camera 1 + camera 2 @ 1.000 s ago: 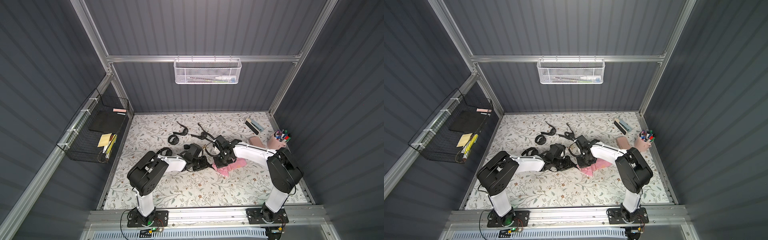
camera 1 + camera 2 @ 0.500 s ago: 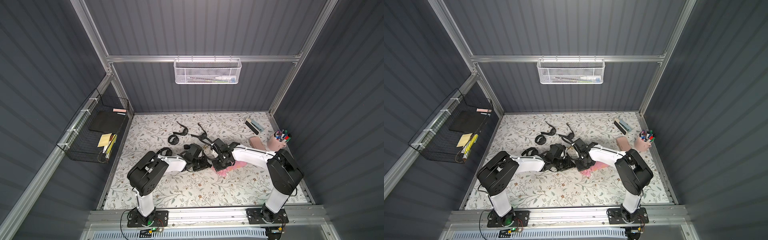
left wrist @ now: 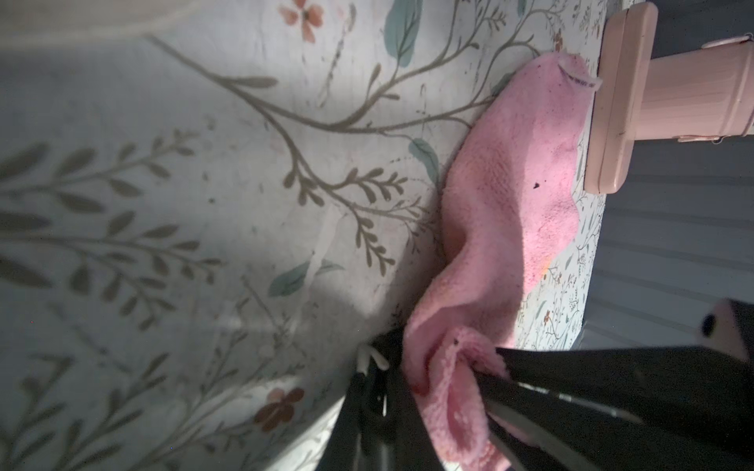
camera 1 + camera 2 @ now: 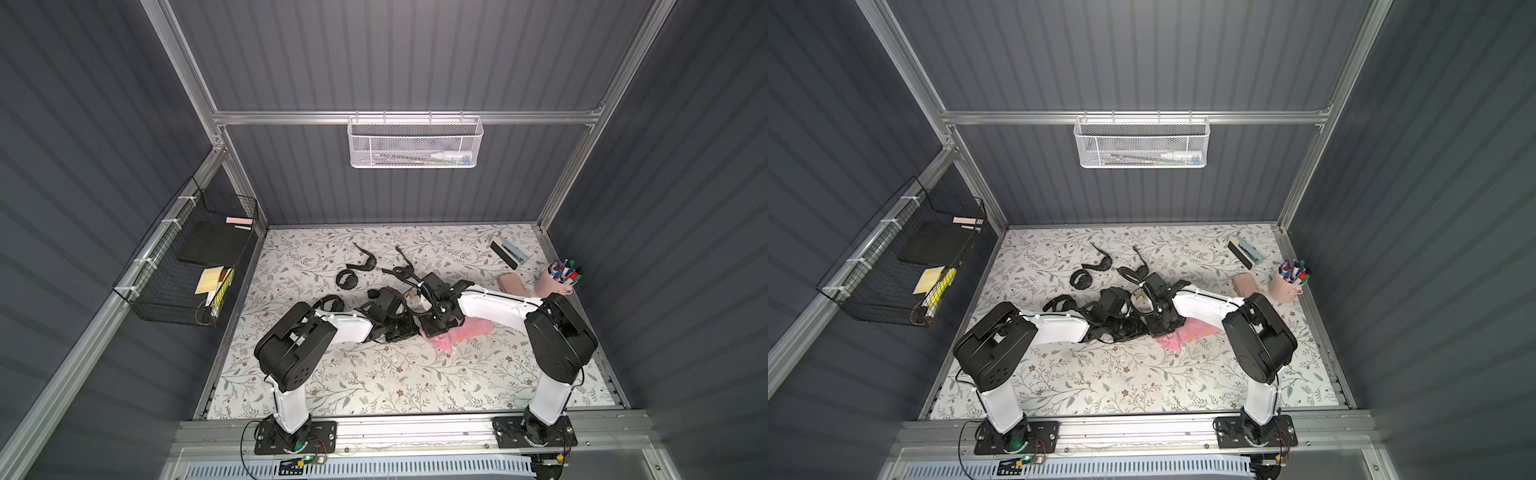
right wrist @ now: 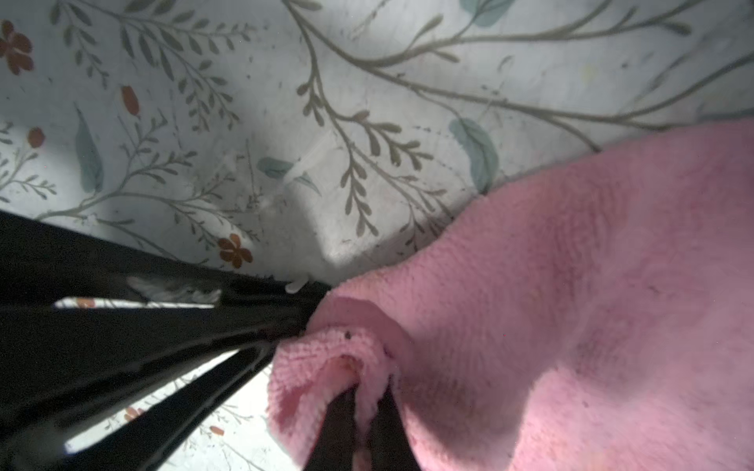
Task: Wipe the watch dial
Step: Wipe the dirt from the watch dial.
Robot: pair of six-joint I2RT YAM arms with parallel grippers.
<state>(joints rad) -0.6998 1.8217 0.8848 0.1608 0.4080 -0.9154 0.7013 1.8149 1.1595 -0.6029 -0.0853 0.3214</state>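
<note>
Right gripper [image 5: 363,391] jaws clamp a fold of the fluffy pink cloth [image 5: 571,306], low in frame, as a wiping pad. Left gripper [image 3: 377,367] jaws, narrow, steady what looks like the black watch [image 3: 391,340] against it at bottom centre; dial hidden.

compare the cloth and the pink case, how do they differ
The cloth is fuzzy and crumpled; the case is smooth and firm-edged. The cloth is a brighter pink, the case paler and peachy. The cloth is pinched in the right gripper mid-table; the case lies free beside the pen cup. Both are pink and rest on the floral table.
</note>
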